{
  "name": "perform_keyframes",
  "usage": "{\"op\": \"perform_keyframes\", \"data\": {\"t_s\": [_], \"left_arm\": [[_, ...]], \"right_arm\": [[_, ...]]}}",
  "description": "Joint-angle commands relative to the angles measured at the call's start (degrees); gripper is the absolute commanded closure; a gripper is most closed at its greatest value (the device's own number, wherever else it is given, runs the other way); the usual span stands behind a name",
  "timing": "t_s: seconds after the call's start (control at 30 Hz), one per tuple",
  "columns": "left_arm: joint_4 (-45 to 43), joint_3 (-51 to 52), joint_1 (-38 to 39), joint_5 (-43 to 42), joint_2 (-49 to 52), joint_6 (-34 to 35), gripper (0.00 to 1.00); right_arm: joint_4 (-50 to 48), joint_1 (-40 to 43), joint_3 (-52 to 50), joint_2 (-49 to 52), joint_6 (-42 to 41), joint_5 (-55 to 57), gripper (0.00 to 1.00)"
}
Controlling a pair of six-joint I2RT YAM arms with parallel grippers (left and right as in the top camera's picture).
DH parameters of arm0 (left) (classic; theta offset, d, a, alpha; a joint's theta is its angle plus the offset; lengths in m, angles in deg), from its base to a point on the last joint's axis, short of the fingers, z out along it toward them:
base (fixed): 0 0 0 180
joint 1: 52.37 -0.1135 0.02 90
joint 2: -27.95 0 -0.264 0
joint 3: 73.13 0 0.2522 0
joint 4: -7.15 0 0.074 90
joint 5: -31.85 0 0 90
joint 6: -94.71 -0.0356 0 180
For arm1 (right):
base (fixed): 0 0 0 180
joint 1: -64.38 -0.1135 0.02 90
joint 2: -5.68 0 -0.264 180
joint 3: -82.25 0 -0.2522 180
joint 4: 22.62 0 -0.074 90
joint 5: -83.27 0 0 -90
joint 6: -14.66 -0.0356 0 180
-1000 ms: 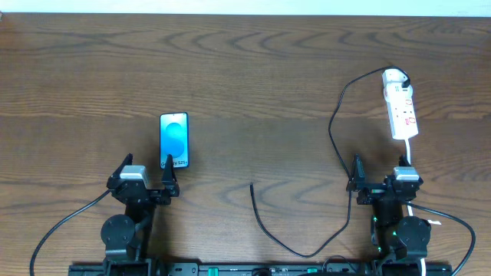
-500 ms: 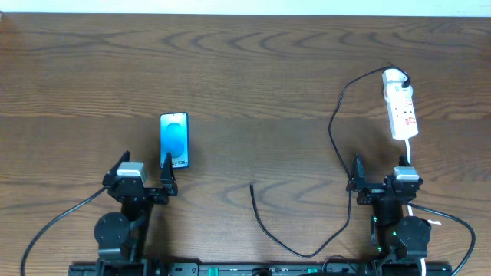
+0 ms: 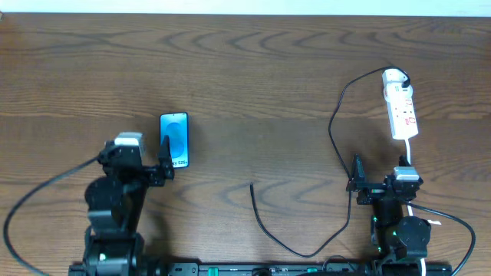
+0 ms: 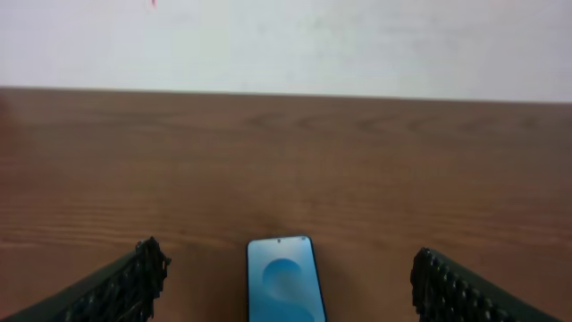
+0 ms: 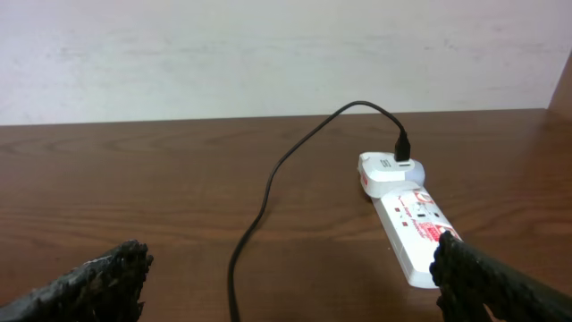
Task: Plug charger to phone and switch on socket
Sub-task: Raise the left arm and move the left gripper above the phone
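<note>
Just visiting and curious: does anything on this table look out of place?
Nothing looks damaged or spilled. Only the charger looks loose: its free tip lies on the wood, away from the phone; its other end sits in the socket.

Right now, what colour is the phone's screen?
Bright blue with a darker circle; the phone shows best overhead.

The phone (image 3: pixel 174 140) lies left, the socket (image 3: pixel 400 105) far right, the charger (image 3: pixel 331 130) apparently plugged into it.
</note>
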Motion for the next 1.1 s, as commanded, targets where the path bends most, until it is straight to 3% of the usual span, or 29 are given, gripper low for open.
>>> {"op": "perform_keyframes", "data": {"t_s": [0.0,0.33,0.63,1.07], "left_arm": [[-0.2,-4.5,0.2,-2.1,5.0,-1.0,0.1],[7.6,-19.0,0.2,-3.2,18.2,-2.5,0.1],[21.1,-33.2,0.2,-3.2,28.2,-3.0,0.1],[33.8,-46.7,0.2,-3.2,40.9,-3.0,0.1]], "right_arm": [[0.3,-0.3,-0.1,-0.4,0.7,-0.1,0.01],[0.3,-0.3,-0.1,-0.4,0.7,-0.1,0.01],[0.3,-0.3,-0.1,-0.4,0.7,-0.1,0.01],[0.3,-0.3,-0.1,-0.4,0.7,-0.1,0.01]]}}
